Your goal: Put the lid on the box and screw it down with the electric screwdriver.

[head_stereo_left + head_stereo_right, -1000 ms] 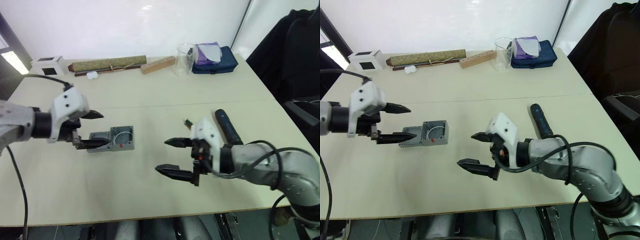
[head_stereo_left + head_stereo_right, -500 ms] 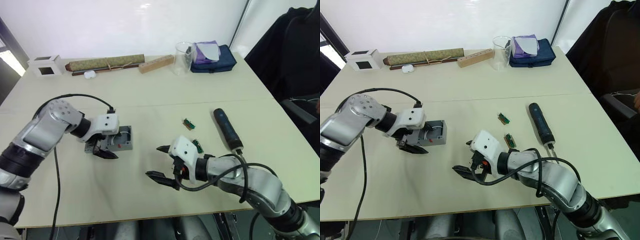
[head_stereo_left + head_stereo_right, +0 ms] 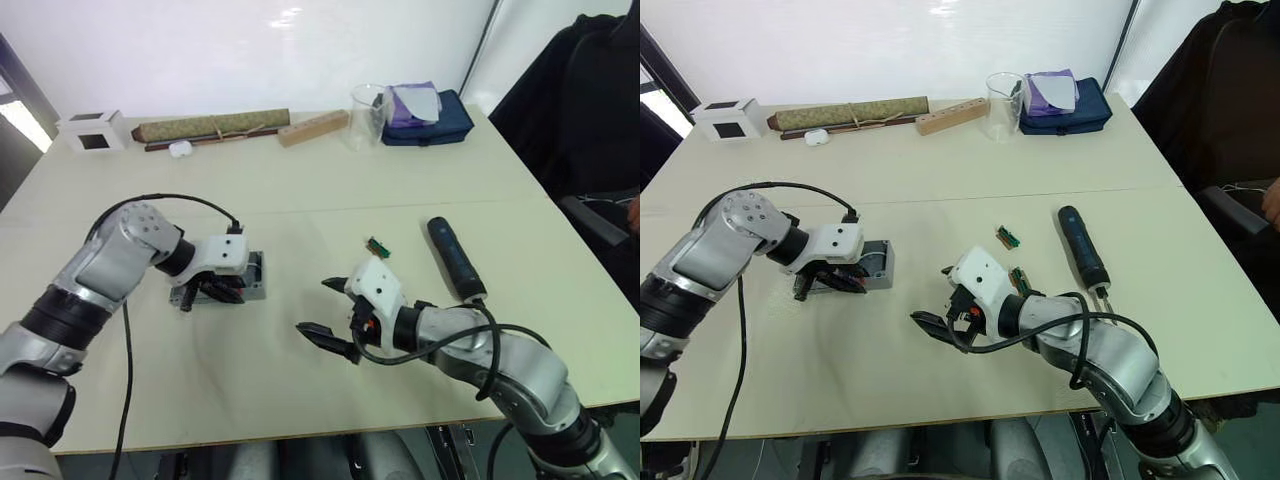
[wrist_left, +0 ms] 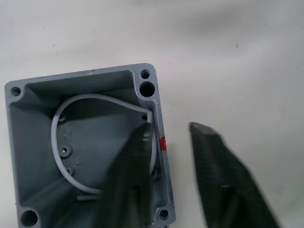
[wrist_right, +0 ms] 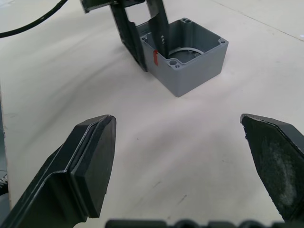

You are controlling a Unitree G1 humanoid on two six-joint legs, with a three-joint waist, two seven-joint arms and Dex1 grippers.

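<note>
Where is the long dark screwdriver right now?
The electric screwdriver lies flat on the table on the robot's right side, just beyond the right arm, with two small green parts beside it on its left.

Table (image 3: 300,400): front and middle bare, open passage between the two arms. Box (image 5: 190,59): left of centre, open-topped; left gripper (image 4: 171,156) straddles one wall, one finger inside, one outside, blocking that side; far and right sides free. Right gripper (image 3: 325,310): fingers spread wide, above bare table right of box, apart from it. Two small green parts (image 3: 1008,237) and screwdriver (image 3: 455,258): right of that gripper. Far edge: crowded by scroll (image 3: 212,127), wooden block (image 3: 314,128), beaker (image 3: 370,117), blue pouch (image 3: 432,122).
</note>
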